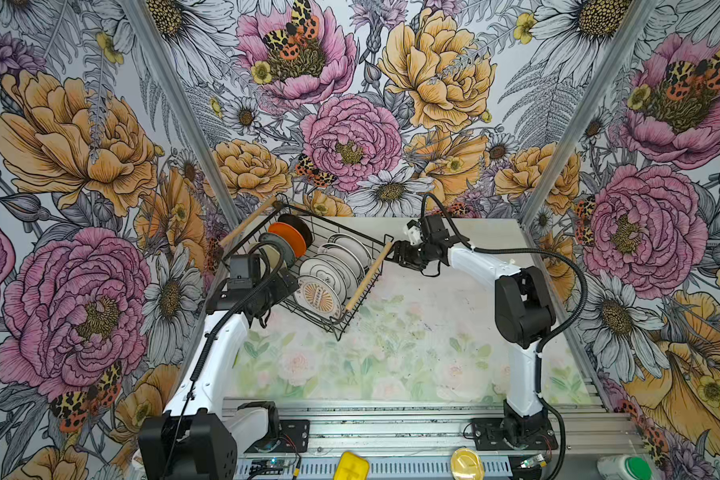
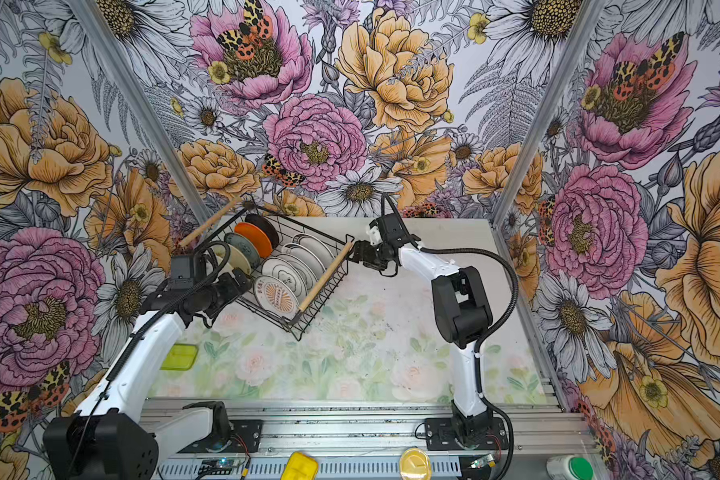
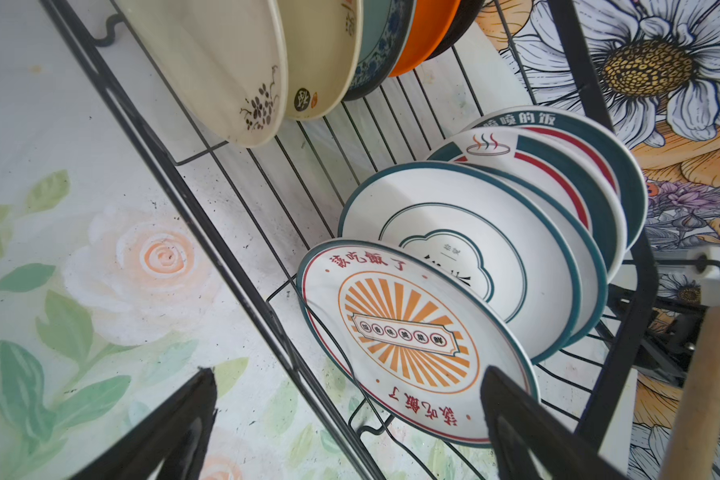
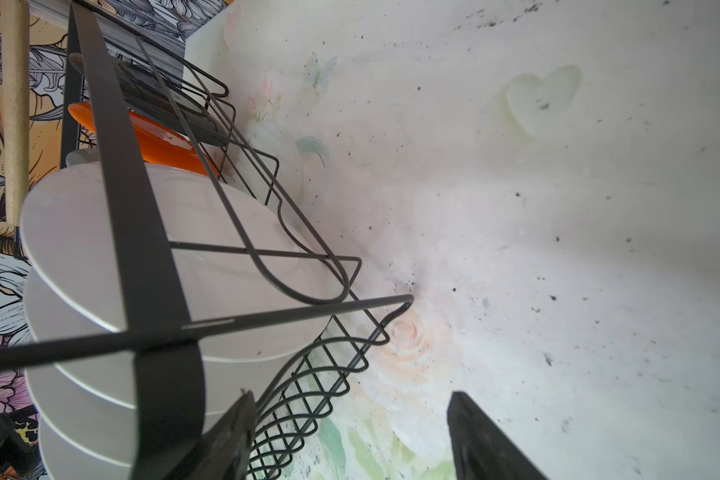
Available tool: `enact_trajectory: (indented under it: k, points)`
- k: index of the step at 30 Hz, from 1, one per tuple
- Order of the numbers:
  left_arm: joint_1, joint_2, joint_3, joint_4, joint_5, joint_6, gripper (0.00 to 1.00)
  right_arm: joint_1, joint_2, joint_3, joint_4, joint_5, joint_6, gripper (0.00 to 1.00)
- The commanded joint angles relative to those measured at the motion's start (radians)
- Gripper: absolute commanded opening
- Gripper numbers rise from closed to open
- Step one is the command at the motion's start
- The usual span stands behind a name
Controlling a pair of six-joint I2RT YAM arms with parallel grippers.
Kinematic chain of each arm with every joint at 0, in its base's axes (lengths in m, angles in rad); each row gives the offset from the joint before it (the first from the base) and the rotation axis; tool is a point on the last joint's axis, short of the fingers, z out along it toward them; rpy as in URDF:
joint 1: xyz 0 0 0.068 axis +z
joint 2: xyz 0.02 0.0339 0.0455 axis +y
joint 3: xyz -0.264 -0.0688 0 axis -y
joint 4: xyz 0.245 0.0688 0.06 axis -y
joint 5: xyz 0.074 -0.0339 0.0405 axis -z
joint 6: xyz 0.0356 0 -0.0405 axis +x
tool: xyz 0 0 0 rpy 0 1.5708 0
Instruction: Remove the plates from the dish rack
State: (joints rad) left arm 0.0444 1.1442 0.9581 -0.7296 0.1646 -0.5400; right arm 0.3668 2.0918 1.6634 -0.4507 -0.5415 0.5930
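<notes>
Ten plates (image 1: pixel 324 272) stand on edge in the dish rack (image 1: pixel 338 328), which sits skewed on the tabletop (image 1: pixel 412 353) just left of centre in both top views; none is unloaded yet. Two rows: five small ones toward the rack's upper left, five larger teal-rimmed ones beside the wooden handle (image 1: pixel 368 276). The larger row runs from lower left to upper right, each disc set across that line, faces turned to the lower left. The sunburst plate (image 3: pixel 404 332) heads that row at its lower end. Your left fingers (image 3: pixel 524 428) are spread wide and hold nothing. Low in the left wrist view, one is over the tabletop outside the rack wall and one overlaps the sunburst plate's lower rim; contact cannot be told. Your right fingers (image 4: pixel 483 440) are parted and empty at the handle's upper end, facing the white backs of the larger plates. One lies close against the rack wire, contact unclear. Judgement: your left arm is the nearer to the first plate. The pair now straddles the rack wall, not the plate, so you would need to shift across until the rim's thin edge sits between the fingers.
</notes>
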Motion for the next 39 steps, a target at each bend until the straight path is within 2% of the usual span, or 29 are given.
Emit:
enact_trajectory:
  k: [1,7,21,30,39]
  points:
    - [0.012,0.017,0.033,0.003,-0.002,0.027,0.99,-0.005,0.016,0.056,0.060,-0.039,0.012,0.74]
    - [0.011,0.002,0.047,0.001,-0.009,0.022,0.99,-0.038,-0.020,0.008,0.057,0.021,0.007,0.82]
    - [0.004,-0.058,0.062,-0.021,-0.042,0.049,0.99,-0.065,-0.058,-0.049,0.058,0.032,-0.017,0.84]
    - [0.006,-0.093,0.060,-0.070,-0.088,0.047,0.99,-0.080,-0.142,-0.132,0.057,0.061,-0.073,0.87]
    - [0.003,-0.129,0.054,-0.077,-0.076,0.074,0.99,-0.083,-0.192,-0.181,0.055,0.078,-0.118,0.88]
